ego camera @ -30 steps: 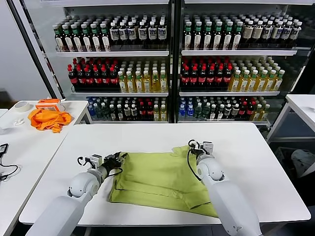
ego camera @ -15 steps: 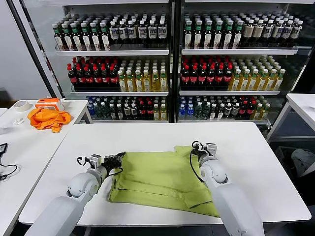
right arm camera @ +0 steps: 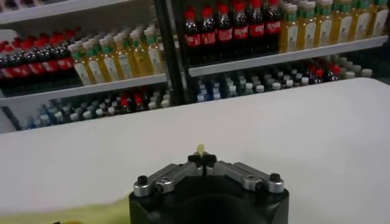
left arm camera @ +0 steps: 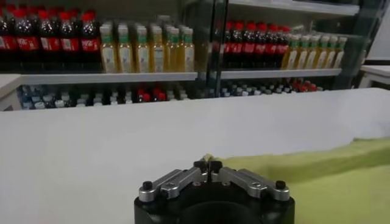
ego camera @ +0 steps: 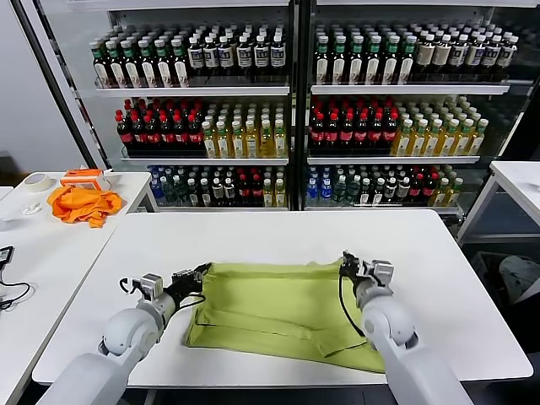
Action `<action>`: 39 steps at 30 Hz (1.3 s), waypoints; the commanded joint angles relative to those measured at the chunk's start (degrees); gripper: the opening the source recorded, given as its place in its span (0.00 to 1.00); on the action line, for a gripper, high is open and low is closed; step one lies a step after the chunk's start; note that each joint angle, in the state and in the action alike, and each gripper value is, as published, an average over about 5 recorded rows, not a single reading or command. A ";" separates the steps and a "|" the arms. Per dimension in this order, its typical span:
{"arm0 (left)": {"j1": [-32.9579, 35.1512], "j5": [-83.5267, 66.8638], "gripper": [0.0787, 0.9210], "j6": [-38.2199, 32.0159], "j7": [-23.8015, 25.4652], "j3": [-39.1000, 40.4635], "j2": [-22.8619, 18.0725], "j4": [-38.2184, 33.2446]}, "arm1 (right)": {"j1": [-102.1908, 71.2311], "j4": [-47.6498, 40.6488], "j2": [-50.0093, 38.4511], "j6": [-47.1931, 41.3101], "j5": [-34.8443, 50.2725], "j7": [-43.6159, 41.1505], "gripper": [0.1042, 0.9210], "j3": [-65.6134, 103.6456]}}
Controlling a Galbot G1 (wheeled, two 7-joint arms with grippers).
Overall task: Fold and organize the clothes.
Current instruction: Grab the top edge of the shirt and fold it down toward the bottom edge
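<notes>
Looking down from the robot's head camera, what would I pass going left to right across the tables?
Tape roll → orange cloth → left pincer, shut on the shirt's edge → lime-green T-shirt → right pincer, pinching the shirt's other far corner.

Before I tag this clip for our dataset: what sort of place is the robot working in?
Probably a mock shop or a lab set up like one. Glass-fronted drink coolers packed with rows of bottles line the back wall, while plain white tables fill the floor; a lime-green T-shirt lies on the nearest.
</notes>
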 commanded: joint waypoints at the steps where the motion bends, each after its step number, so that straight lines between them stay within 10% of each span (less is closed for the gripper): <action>1: 8.86 -0.09 0.00 -1.44 0.06 -2.48 2.21 -7.69 | -9.41 10.65 -1.65 -1.64 -3.93 0.54 0.00 1.06; 39: 14.88 1.67 0.00 -4.02 -3.62 -4.62 1.91 -9.93 | -19.19 12.07 -2.22 1.36 -12.19 0.49 0.00 2.22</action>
